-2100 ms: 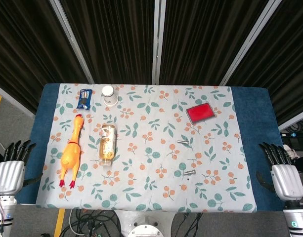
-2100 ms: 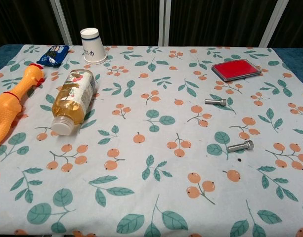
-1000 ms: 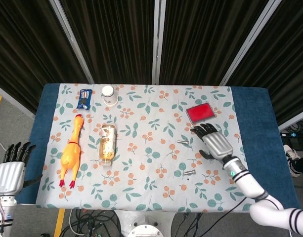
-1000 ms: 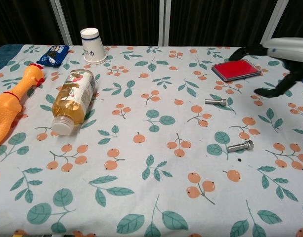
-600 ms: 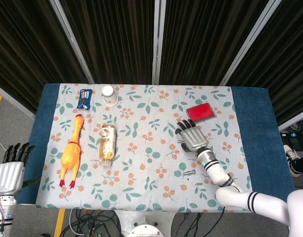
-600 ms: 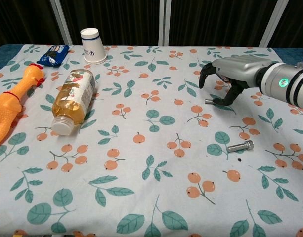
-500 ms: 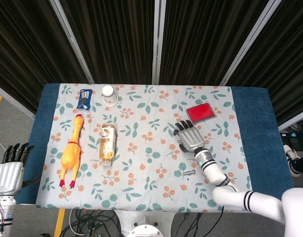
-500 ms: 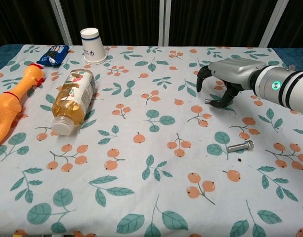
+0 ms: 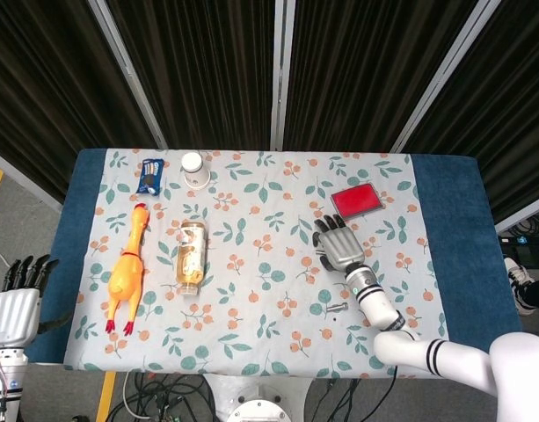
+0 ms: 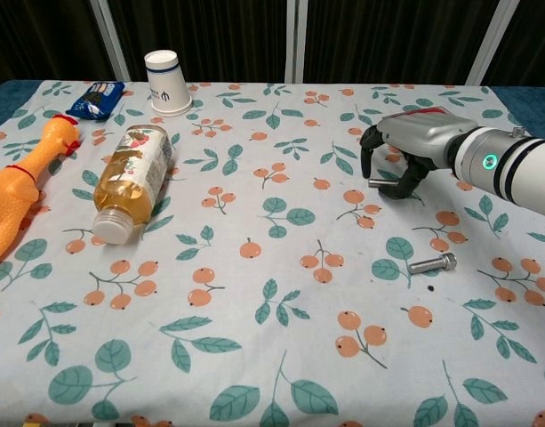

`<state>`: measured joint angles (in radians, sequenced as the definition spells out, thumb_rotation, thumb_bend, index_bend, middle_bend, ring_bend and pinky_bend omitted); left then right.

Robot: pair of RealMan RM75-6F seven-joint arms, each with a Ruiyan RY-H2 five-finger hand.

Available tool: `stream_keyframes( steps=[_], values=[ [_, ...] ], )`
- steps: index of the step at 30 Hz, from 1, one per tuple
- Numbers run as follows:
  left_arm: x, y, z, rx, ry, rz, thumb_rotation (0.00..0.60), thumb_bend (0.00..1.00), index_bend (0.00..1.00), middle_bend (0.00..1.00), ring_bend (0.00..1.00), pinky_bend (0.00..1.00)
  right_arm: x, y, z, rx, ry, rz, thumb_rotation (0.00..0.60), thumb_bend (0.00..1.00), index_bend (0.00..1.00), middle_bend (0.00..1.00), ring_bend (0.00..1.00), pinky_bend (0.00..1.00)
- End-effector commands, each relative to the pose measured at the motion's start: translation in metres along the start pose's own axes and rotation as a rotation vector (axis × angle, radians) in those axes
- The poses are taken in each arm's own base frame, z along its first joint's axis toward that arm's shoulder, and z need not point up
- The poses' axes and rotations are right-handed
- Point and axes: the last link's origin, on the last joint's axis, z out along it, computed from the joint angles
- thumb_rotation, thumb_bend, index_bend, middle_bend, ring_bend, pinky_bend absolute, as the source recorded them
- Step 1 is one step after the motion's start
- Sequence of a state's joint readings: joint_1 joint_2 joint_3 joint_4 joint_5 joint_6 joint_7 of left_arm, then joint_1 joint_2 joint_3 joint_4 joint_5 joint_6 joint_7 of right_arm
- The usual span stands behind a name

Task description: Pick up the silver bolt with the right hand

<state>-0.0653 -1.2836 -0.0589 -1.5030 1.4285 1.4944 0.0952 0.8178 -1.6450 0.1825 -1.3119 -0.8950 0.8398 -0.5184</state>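
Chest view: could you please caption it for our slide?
Right hand curls over the farther silver bolt; a second bolt lies nearer.

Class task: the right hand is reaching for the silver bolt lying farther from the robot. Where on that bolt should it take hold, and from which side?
Probably the shank of the far silver bolt, pinched across its width from above. It lies flat on the tablecloth, so only the top and sides are free. The right hand hovers over it, fingers curled downward.

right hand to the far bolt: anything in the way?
Nothing visible does. The right hand hangs directly over the far silver bolt, fingers curled down around it. The red pad lies behind the hand; the second bolt lies nearer the robot.
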Motion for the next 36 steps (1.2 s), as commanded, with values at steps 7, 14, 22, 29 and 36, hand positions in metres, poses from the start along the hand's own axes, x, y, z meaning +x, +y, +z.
stream_keyframes(
  steps=[7, 14, 22, 29, 36],
  values=[
    [-0.0016, -0.0018, -0.0014, 0.007, -0.003, -0.003, 0.6, 0.05, 0.15, 0.09, 0.0, 0.0, -0.0054, 0.0002, -0.0026, 0.007, -0.01, 0.021, 0.6, 0.31, 0.46, 0.13, 0.0, 0.0],
    [-0.0022, -0.0029, -0.0015, 0.008, -0.001, -0.005, 0.6, 0.05, 0.15, 0.09, 0.0, 0.0, -0.0067, 0.0008, -0.0053, 0.009, -0.001, 0.021, 0.6, 0.31, 0.5, 0.14, 0.0, 0.0],
    [-0.0022, -0.0044, -0.0023, 0.013, 0.001, -0.006, 0.6, 0.05, 0.15, 0.09, 0.0, 0.0, -0.0073, -0.0026, -0.0035, 0.016, -0.001, 0.025, 0.6, 0.32, 0.5, 0.15, 0.0, 0.0],
    [-0.0024, -0.005, -0.0028, 0.014, 0.002, -0.007, 0.6, 0.05, 0.15, 0.09, 0.0, 0.0, -0.0072, -0.0037, -0.0037, 0.02, -0.001, 0.024, 0.6, 0.35, 0.52, 0.15, 0.0, 0.0],
    [-0.002, -0.0058, -0.0035, 0.016, 0.003, -0.005, 0.6, 0.05, 0.15, 0.09, 0.0, 0.0, 0.0, -0.004, -0.0104, 0.038, 0.023, 0.054, 0.6, 0.38, 0.53, 0.16, 0.0, 0.0]
  ],
)
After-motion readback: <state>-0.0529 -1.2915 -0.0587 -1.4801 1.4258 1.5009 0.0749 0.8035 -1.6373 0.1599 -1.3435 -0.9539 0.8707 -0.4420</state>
